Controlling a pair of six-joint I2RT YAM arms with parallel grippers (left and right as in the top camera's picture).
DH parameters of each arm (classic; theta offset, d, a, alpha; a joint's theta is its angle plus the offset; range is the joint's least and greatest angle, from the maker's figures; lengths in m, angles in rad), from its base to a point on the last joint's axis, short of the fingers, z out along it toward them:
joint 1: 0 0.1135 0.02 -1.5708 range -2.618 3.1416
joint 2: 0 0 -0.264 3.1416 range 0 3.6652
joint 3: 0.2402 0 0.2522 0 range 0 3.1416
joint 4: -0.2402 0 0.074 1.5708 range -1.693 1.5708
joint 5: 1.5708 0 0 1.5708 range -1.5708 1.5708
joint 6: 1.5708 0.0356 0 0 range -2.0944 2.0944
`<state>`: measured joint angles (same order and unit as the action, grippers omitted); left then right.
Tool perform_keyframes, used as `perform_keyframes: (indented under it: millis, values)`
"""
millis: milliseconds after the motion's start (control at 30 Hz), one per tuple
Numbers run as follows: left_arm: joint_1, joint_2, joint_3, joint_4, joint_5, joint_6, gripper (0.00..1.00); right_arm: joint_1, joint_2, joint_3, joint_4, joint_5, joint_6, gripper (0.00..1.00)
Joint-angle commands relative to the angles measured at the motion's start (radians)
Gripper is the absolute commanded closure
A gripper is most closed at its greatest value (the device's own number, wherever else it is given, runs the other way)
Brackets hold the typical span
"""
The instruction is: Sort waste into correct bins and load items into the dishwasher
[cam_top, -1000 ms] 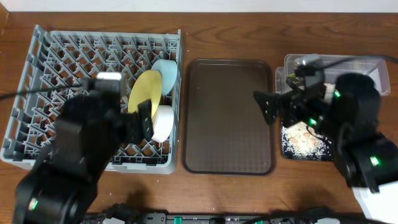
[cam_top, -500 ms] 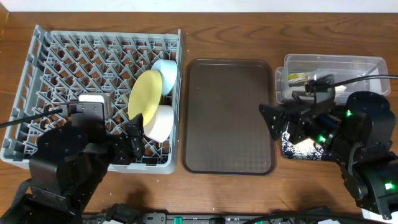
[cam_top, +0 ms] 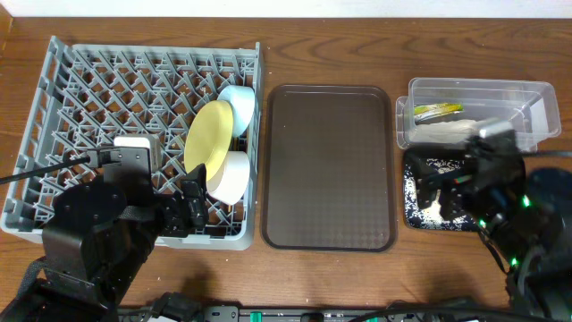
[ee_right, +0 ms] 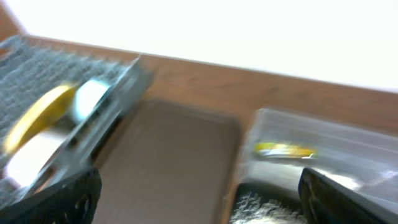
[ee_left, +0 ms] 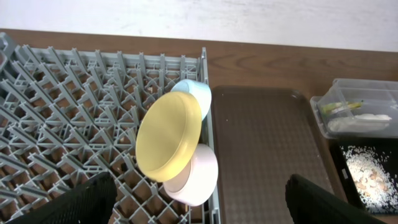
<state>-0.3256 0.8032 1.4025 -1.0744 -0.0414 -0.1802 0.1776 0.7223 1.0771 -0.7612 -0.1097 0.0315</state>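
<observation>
Dishes stand on edge along the right side of the rack (cam_top: pixel 63 107). The plate (cam_top: pixel 210 134) leans tilted between two bowls: the blue bowl (cam_top: pixel 239 105) sits behind it toward the far edge and the pink bowl (cam_top: pixel 231 176) in front of it, both touching or very nearly touching the plate.

Just right of the rack the brown tray (cam_top: pixel 329 165) lies flat on the desk (cam_top: pixel 357 45), between the rack and the two bins. The tub (cam_top: pixel 539 92) sits at the far right and holds the wrapper (cam_top: pixel 438 110), with the napkin (cam_top: pixel 447 131) just beside it. The black tray (cam_top: pixel 416 179) lies directly in front of the tub, nearer the robot, with rice (ee_left: pixel 364 177) scattered over its floor. The right arm covers part of this tray from above.

The left tool (ee_left: pixel 200 178) hangs over the near right part of the rack, fingers spread wide and holding nothing. The right tool (ee_right: pixel 200 177) is also spread wide and holds nothing. Its wrist view is blurred, but it shows the tub and wrapper ahead and the rack off to the left.
</observation>
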Motion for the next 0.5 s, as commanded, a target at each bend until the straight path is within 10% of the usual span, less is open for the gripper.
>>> perform_keyframes:
  millis: [0, 467]
  values:
    - [0.000, 0.000, 0.015, -0.003, 0.008, -0.001, 0.10, -0.062, -0.083, -0.135, 0.066, 0.110, -0.027, 0.01]
    - [0.000, 0.000, 0.015, -0.003, 0.008, -0.001, 0.10, -0.127, -0.572, -0.738, 0.436, 0.048, -0.051, 0.01]
